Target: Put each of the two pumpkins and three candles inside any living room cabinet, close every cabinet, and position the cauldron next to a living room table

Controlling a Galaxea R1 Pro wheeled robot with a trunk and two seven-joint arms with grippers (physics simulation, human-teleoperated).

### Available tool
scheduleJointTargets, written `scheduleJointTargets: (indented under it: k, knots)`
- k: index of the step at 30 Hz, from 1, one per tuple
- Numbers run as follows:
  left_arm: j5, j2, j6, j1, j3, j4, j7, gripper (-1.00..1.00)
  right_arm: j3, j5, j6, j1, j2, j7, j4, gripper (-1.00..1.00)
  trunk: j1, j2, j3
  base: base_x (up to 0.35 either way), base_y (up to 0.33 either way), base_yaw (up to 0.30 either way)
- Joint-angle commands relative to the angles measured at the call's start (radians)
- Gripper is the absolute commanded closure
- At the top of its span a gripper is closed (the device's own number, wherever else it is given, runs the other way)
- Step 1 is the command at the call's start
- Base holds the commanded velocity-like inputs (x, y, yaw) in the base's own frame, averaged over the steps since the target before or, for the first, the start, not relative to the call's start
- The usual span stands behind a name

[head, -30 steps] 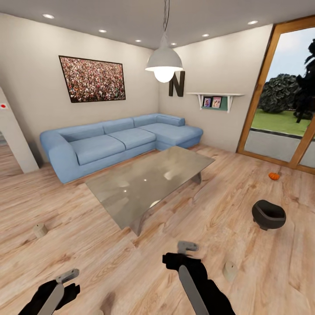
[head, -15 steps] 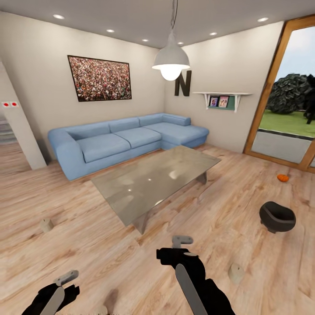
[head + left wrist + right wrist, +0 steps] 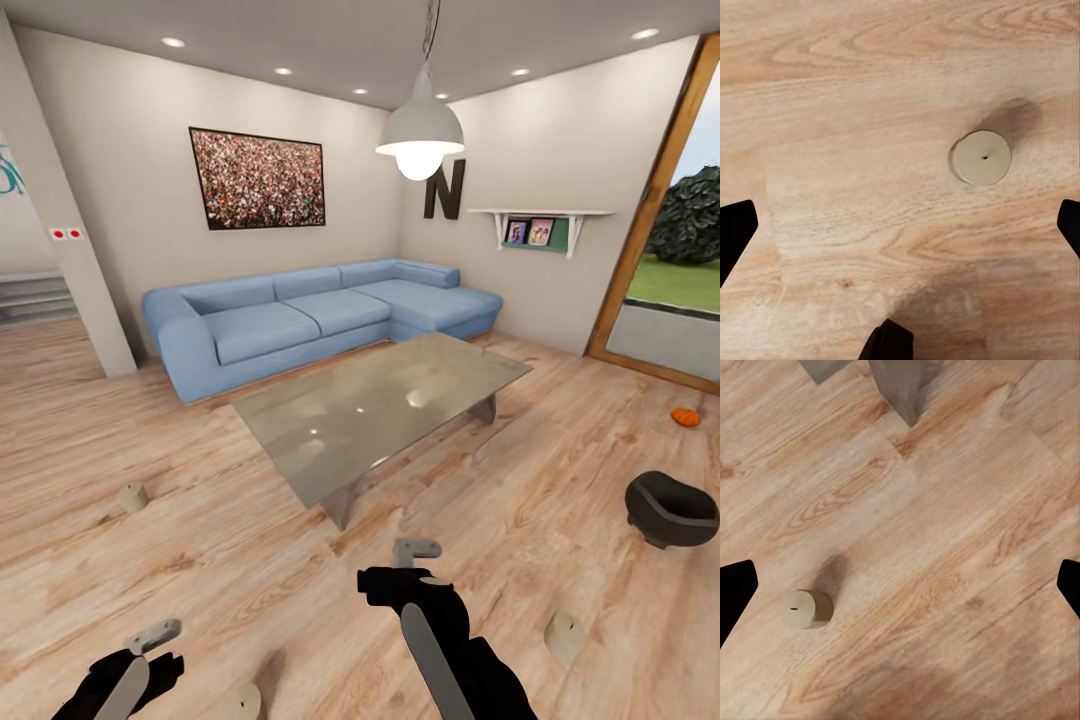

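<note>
Three grey-beige candles stand on the wood floor: one (image 3: 133,497) at the left, one (image 3: 565,637) at the lower right, one (image 3: 243,702) at the bottom edge beside my left gripper (image 3: 153,634). A small orange pumpkin (image 3: 685,416) lies far right by the glass door, and the black cauldron (image 3: 671,508) sits nearer to me. My left gripper (image 3: 900,225) hangs open over the floor with a candle (image 3: 981,157) below it. Just as open, my right gripper (image 3: 900,592) has a candle (image 3: 808,609) off to one side. The cabinet is out of view.
A low glass table (image 3: 385,405) stands in the middle of the room, its leg (image 3: 900,382) close to my right gripper (image 3: 417,548). Behind it runs a blue corner sofa (image 3: 300,320). A wall corner (image 3: 80,260) and steps are at the left.
The whole picture has shifted right, so the camera has turned left: more of the left wall and steps show, and the cauldron and pumpkin sit nearer the right edge. Both arms hold their pose.
</note>
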Motion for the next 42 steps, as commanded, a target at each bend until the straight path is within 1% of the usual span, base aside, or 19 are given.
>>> scheduleJointTargets:
  k: [1, 3, 5, 10, 13, 16, 20, 42]
  knots:
    - [0.000, -0.002, 0.000, 0.000, -0.007, 0.004, -0.001, -1.00, 0.000, 0.000, 0.000, 0.000, 0.000, 0.000, 0.000, -1.00, 0.004, -0.007, -0.003, 0.000, 0.000, 0.006]
    - [0.000, -0.004, -0.002, 0.000, -0.027, 0.011, -0.003, -1.00, 0.000, 0.000, 0.000, 0.000, 0.000, 0.000, 0.001, -1.00, 0.012, -0.021, -0.009, 0.000, 0.000, -0.040]
    - [0.000, -0.009, -0.006, 0.000, -0.038, 0.014, -0.004, -1.00, 0.000, -0.001, 0.000, 0.000, 0.000, 0.001, 0.002, -1.00, 0.019, -0.035, -0.014, 0.000, 0.000, -0.118]
    - [-0.001, -0.023, -0.010, 0.000, -0.052, 0.016, -0.007, -1.00, 0.000, -0.004, 0.000, 0.000, 0.001, 0.002, 0.004, -1.00, 0.038, -0.070, -0.026, 0.000, 0.000, -0.128]
    - [-0.001, -0.026, -0.009, -0.001, -0.053, 0.016, -0.008, -1.00, 0.000, -0.005, -0.001, 0.000, 0.001, 0.003, 0.004, -1.00, 0.050, -0.091, -0.035, 0.000, 0.000, -0.028]
    - [-0.001, -0.038, -0.009, -0.001, -0.054, 0.011, -0.008, -1.00, 0.001, -0.006, -0.003, 0.000, 0.001, 0.004, 0.005, -1.00, 0.061, -0.112, -0.044, 0.000, 0.000, -0.007]
    - [-0.003, -0.045, -0.013, -0.001, -0.054, 0.011, -0.008, -1.00, 0.002, -0.005, -0.008, 0.000, 0.001, 0.004, 0.005, -1.00, 0.077, -0.140, -0.057, 0.000, 0.000, -0.002]
    - [-0.002, -0.048, -0.012, -0.001, -0.055, 0.013, -0.009, -1.00, 0.003, -0.003, -0.006, 0.002, 0.000, 0.004, 0.012, -1.00, 0.161, -0.294, -0.125, 0.000, 0.000, 0.000]
